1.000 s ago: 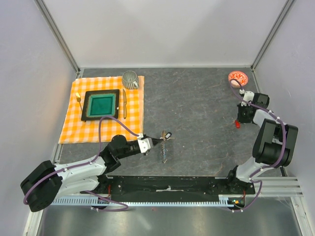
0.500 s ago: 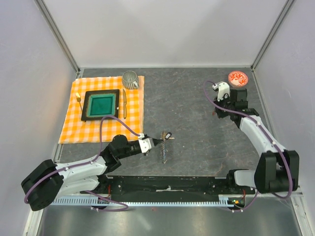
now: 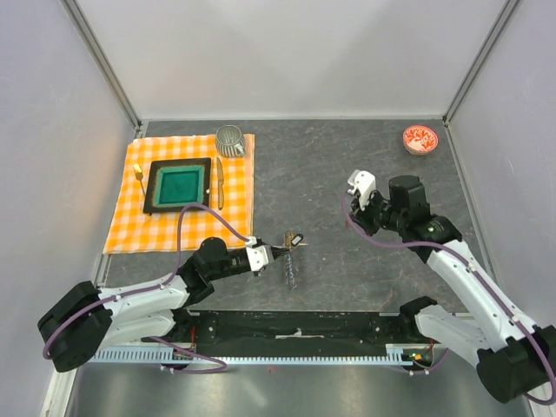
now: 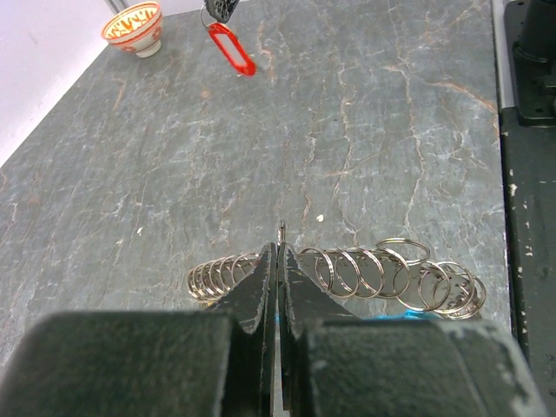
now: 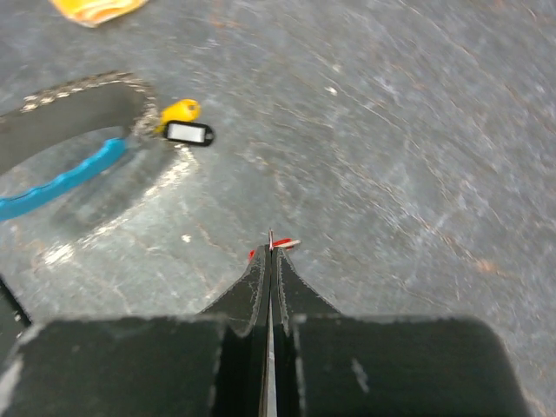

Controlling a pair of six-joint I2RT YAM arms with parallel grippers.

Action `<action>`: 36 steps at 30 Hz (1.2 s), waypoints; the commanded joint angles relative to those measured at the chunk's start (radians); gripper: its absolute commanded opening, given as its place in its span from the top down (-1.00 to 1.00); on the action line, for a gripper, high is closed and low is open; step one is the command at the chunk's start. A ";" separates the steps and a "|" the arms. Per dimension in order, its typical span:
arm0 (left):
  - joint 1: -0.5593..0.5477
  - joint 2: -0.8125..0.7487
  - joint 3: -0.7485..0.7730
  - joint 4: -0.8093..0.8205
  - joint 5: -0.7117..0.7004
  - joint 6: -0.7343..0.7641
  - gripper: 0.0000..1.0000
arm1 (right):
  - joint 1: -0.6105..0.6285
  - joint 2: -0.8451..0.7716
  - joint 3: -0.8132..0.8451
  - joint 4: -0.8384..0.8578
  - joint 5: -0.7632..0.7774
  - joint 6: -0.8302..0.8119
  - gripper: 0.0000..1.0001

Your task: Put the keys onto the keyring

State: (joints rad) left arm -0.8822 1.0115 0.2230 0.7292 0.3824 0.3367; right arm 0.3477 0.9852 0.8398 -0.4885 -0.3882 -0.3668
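The keyring (image 3: 291, 271) is a silvery chain of rings held above the grey table by my left gripper, with a blue tag (image 5: 61, 187). In the left wrist view its rings (image 4: 347, 274) spread on both sides of my fingers. My left gripper (image 3: 274, 252) is shut on a thin metal end of the keyring (image 4: 281, 233). A yellow-headed key (image 5: 180, 111) and a black and white tag (image 5: 188, 133) lie at the ring's far end (image 3: 295, 238). My right gripper (image 3: 351, 217) is shut on the red key (image 5: 291, 244), held above the table right of the keyring. The red tag (image 4: 233, 48) hangs below it.
An orange checked cloth (image 3: 243, 204) at the left carries a dark tray with a green inside (image 3: 179, 184), yellow-handled cutlery (image 3: 220, 182) and a metal mug (image 3: 230, 140). A red patterned bowl (image 3: 420, 138) stands at the back right.
My right arm has swung from the far right edge in towards the middle of the table, carrying the red key. The left gripper and the keyring have stayed put.
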 commanded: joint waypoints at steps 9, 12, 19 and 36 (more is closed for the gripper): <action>-0.009 -0.079 0.062 -0.005 0.076 0.058 0.96 | 0.246 -0.155 -0.059 0.028 -0.115 -0.020 1.00; -0.009 -0.077 0.091 -0.036 0.101 0.076 0.96 | 0.277 -0.148 -0.058 0.044 -0.178 0.005 1.00; -0.012 -0.059 0.156 -0.088 0.147 0.097 0.96 | 0.373 -0.186 -0.065 0.059 -0.120 -0.007 1.00; -0.021 0.047 0.239 -0.131 0.202 0.134 0.96 | 0.576 -0.221 -0.123 0.100 0.173 -0.080 1.00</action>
State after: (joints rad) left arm -0.8944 1.0595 0.4034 0.5495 0.5419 0.4179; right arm 0.8837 0.7517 0.7143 -0.4061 -0.3191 -0.4171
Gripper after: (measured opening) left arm 0.025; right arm 0.007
